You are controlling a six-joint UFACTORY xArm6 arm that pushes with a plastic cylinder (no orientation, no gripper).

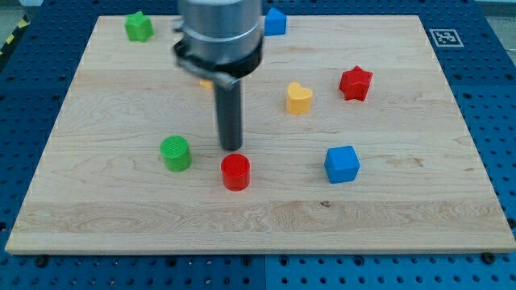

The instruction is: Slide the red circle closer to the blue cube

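Note:
The red circle is a short red cylinder below the board's middle. The blue cube lies to its right, well apart from it. My tip ends just above the red circle in the view, at its upper left edge, close to it or touching it; I cannot tell which. The rod rises from there to the arm's grey body at the view's top.
A green cylinder lies left of the tip. A yellow heart and a red star lie at upper right. A green star and a blue block sit near the top edge. An orange block peeks from behind the arm.

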